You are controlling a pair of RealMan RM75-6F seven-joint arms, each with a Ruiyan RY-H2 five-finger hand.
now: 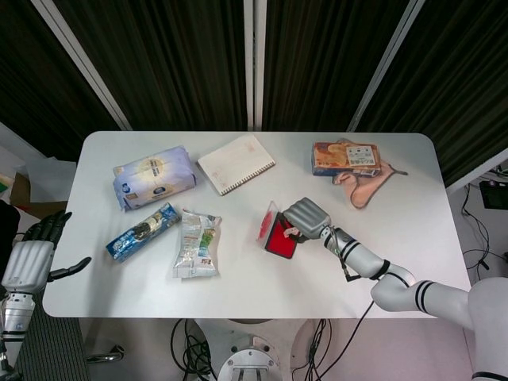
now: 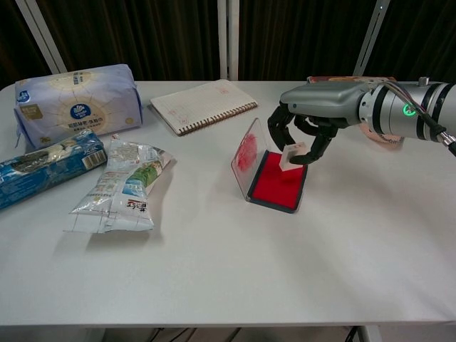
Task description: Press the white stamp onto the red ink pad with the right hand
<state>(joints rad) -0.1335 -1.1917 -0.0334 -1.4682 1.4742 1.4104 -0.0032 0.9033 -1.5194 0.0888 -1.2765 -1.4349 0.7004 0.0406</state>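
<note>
Obstacle nearest the right hand (image 2: 308, 127): the upright clear lid (image 2: 246, 155) of the red ink pad (image 2: 278, 180), standing just beside the fingers on the side toward the notebook (image 2: 203, 105). Behind the hand, the orange box (image 1: 345, 157) lies near. Bare table (image 2: 285, 271) extends on the hand's near side toward the robot. The snack bags (image 2: 121, 187) lie well apart beyond the lid.
</note>
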